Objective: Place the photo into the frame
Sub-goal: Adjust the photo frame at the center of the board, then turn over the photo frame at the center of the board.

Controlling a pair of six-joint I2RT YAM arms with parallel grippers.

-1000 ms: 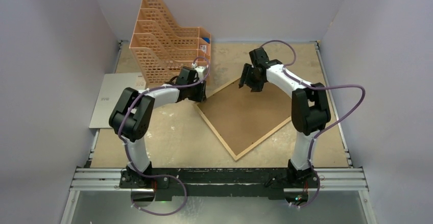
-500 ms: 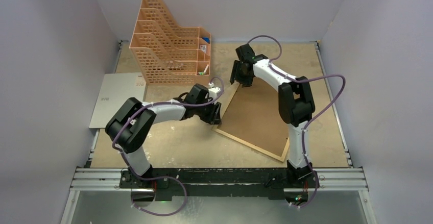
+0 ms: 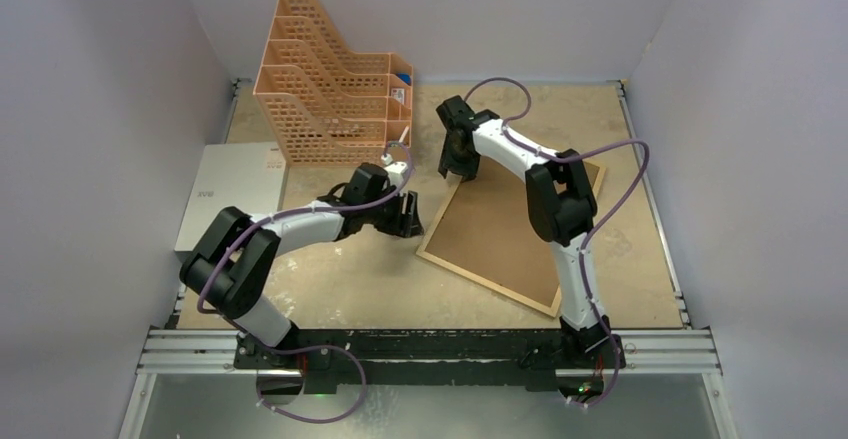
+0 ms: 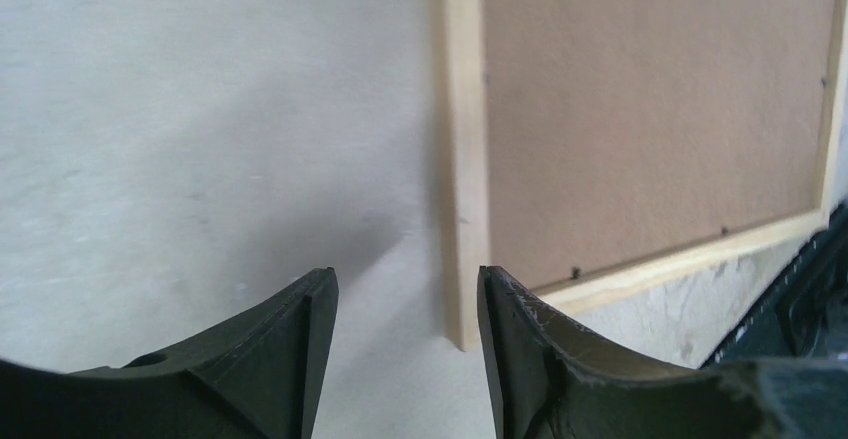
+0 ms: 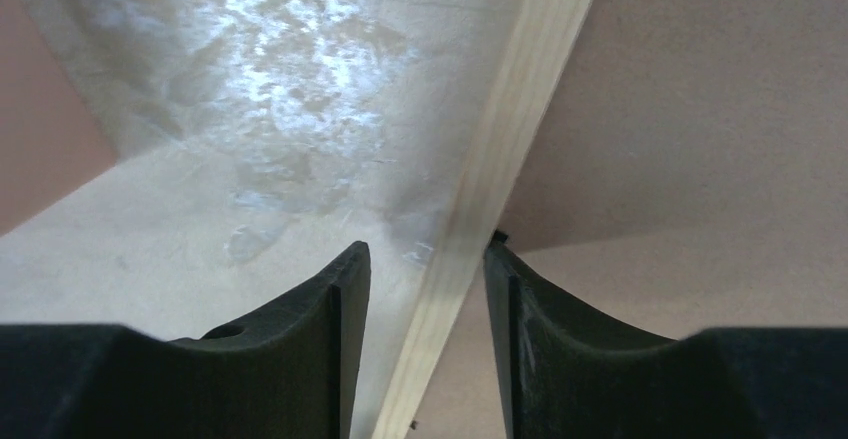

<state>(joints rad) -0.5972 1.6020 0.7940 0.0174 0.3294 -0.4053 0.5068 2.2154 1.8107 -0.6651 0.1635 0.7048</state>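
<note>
Swung round from its diamond pose of a second ago, the frame (image 3: 485, 281) now lies flat and face down on the desk (image 3: 340, 284), toward 4 o'clock from the middle, with its brown backing board (image 3: 505, 229) uppermost. Meanwhile the right gripper (image 3: 456, 167) has shifted left to the frame's 11 o'clock corner, and the left gripper (image 3: 409, 219) has drawn back to the frame's 9 o'clock side.

From the left wrist, the left gripper (image 4: 407, 289) has its fingers apart, with bare desk between them and the frame's light-wood rail (image 4: 462, 159) just ahead; they hold nothing. From the right wrist, the right gripper (image 5: 427, 259) has its fingers on either side of the rail (image 5: 510, 129); whether they pinch it cannot be told.

At 11 o'clock stands an orange lattice organizer (image 3: 325, 79), and at 9 o'clock lies a pale sheet (image 3: 228, 194).
</note>
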